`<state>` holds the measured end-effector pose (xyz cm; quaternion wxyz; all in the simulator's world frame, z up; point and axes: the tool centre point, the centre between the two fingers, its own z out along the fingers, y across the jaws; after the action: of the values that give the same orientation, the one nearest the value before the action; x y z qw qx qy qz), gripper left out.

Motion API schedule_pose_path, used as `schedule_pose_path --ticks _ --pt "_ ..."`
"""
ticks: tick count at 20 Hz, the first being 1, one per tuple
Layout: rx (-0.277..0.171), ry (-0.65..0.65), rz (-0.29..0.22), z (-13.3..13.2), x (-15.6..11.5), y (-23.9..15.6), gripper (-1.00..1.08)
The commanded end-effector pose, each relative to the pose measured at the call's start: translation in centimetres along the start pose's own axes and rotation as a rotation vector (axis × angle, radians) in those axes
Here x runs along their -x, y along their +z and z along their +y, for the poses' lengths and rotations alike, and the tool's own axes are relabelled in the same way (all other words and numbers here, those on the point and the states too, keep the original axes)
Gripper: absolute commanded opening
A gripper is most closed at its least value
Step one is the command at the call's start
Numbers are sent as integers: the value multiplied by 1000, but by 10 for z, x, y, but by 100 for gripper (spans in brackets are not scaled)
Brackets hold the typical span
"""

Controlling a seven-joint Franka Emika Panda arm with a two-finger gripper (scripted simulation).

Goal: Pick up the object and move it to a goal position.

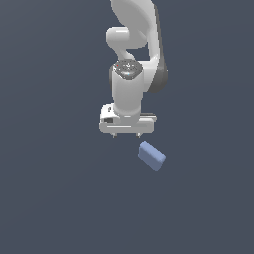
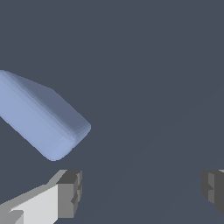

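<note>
The object (image 1: 151, 155) is a small periwinkle-blue block with rounded edges, lying at a slant on the dark grey floor. In the exterior view it sits just below the white gripper (image 1: 126, 135) and toward that view's right, apart from it. The wrist view shows the block (image 2: 41, 118) large and cut off at the frame edge, lying off to the side of one grey finger pad (image 2: 70, 192), outside the gap. The gripper (image 2: 140, 190) is open, its fingers spread wide with nothing between them.
The white arm (image 1: 133, 59) rises behind the gripper toward the top of the exterior view. A plain dark grey floor (image 1: 59, 188) surrounds the block on every side.
</note>
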<state>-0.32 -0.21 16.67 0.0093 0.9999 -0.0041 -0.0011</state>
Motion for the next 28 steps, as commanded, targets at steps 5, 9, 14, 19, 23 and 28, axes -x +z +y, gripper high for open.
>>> schedule_pose_path --ticks 5,9,14,19,23,28 --pt "8 -13 -15 0 3 4 100" --pt "26 -33 -45 1 9 13 100" --pt "28 -32 -49 1 10 14 100" --pt "26 -70 -46 -4 7 14 100" --pt "23 -133 -43 -12 2 15 100" --pt "18 -250 -37 -28 -6 16 100"
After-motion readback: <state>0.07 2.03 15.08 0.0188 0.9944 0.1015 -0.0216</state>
